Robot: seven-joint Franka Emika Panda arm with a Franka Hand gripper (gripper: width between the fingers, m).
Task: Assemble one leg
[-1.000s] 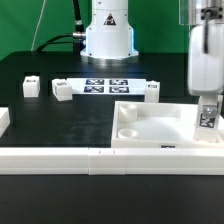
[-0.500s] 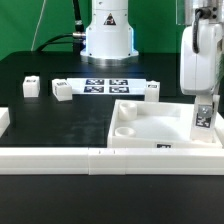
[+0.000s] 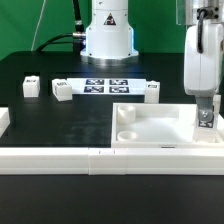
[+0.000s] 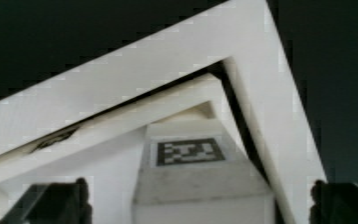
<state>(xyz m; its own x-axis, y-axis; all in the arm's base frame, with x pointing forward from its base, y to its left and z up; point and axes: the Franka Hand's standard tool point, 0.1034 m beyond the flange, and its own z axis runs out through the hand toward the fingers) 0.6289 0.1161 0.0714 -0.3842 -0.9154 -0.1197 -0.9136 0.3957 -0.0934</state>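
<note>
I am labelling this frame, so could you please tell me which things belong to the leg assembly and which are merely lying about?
In the job:
- the leg between the tool's fingers
- the square panel it stands on

Lying about:
- three spare legs
- the marker board
- the border rails

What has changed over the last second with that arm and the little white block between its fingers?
The gripper, open around the leg, shifted slightly sideways and left it at the same height in the square panel's corner. The loose legs and marker board stayed put.
</note>
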